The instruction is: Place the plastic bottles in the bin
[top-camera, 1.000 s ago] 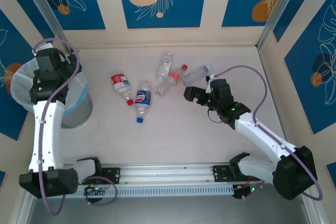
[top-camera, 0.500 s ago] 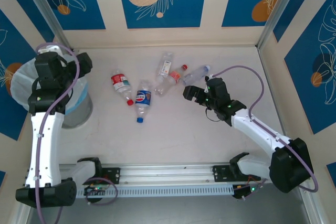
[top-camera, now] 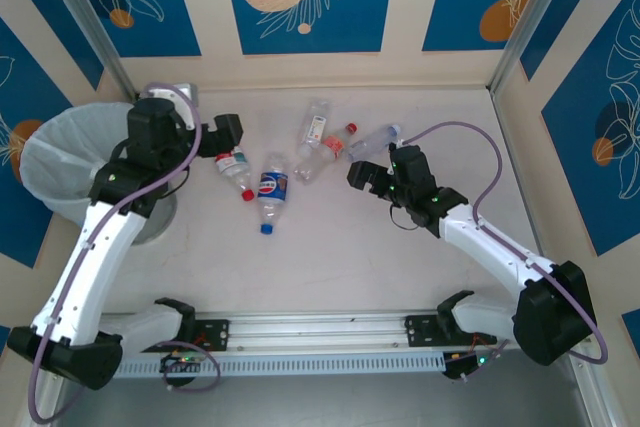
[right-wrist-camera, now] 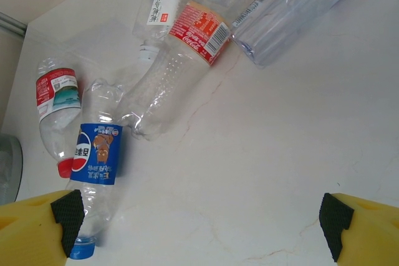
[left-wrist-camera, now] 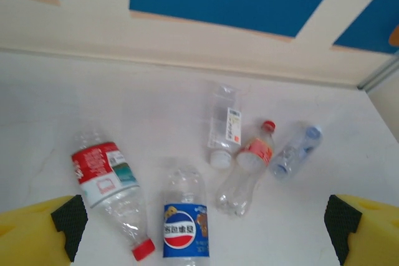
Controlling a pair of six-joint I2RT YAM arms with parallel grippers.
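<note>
L hand (top-camera: 221, 136): jaws spread wide, nothing held; yellow fingers (left-wrist-camera: 34, 236) far apart at lower corners of L wrist view.
L hand vs Pepsi bottle (top-camera: 272, 187): on its bin side and twd back wall, over base end of red/white-label bottle (top-camera: 232, 161); no touch seen.
Pepsi bottle: flat on counter (top-camera: 340, 257), blue cap twd arm bases; low and centred between fingers in L wrist view.
red/white-label bottle: just beside Pepsi bottle on bin side, flat, red cap at the end nearer Pepsi bottle's cap.
Coke-label bottle (top-camera: 325, 154): opposite side of Pepsi bottle from bin, base end near Pepsi bottle's base, red cap pointing away twd back wall.
white-label bottle (top-camera: 315, 127): beyond Pepsi bottle twd back wall, alongside Coke-label bottle; touching or not, can't tell.
bluish clear bottle (top-camera: 375, 140): farthest bottle from Pepsi bottle, past Coke-label bottle.
R hand (top-camera: 367, 181): gaping wide, empty; apart from Pepsi bottle on side away from bin, near bluish clear bottle, not touching it.
bin (top-camera: 50, 147): white-bag lined, well apart from Pepsi bottle, beyond red/white-label bottle and L hand.
</note>
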